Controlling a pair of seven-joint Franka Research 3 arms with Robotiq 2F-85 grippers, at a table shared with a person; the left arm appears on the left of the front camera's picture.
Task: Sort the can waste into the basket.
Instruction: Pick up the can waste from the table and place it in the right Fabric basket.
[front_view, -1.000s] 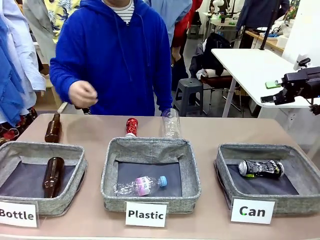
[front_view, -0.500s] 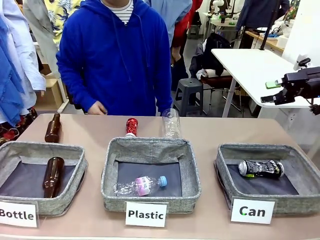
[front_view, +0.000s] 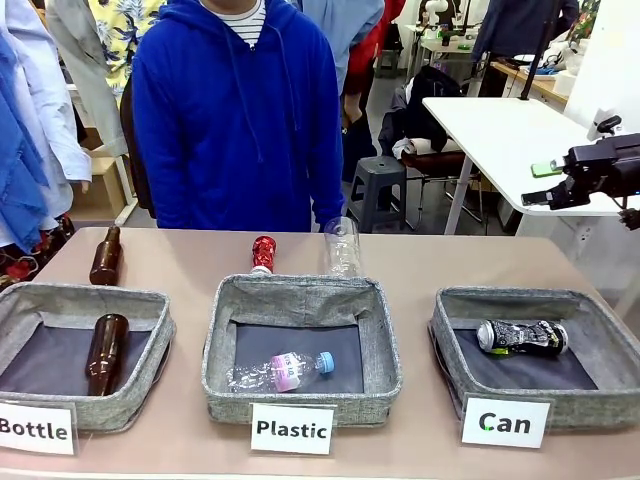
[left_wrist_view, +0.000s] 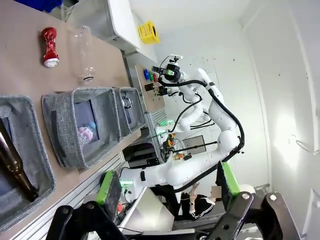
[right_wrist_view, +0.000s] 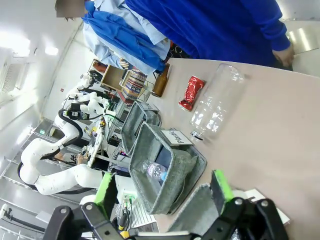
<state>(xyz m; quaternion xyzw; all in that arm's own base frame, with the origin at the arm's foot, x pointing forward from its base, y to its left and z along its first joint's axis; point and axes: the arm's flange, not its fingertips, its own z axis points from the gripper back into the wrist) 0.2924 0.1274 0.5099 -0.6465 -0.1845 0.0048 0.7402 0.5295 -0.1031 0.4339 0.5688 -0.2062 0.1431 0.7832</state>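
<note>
Can waste – the black-and-silver can (front_view: 522, 337) is lying on its side inside the basket (front_view: 590, 402), which is sitting at the bench's (front_view: 450, 265) right end behind a white "Can" label (front_view: 505, 422). The red can (front_view: 263, 254) is resting on the bare bench outside every basket, just behind the far wall of the "Plastic" basket (front_view: 300, 298) and near a clear plastic bottle (front_view: 342, 246). The left tool (left_wrist_view: 167, 184) is hanging clear of the bench with its fingers spread wide, gripping nothing. The right tool (right_wrist_view: 163, 190) is hovering high off the bench's right side – likewise wide open and carrying nothing. A person in a blue hoodie (front_view: 240, 110) is standing at the far side.
</note>
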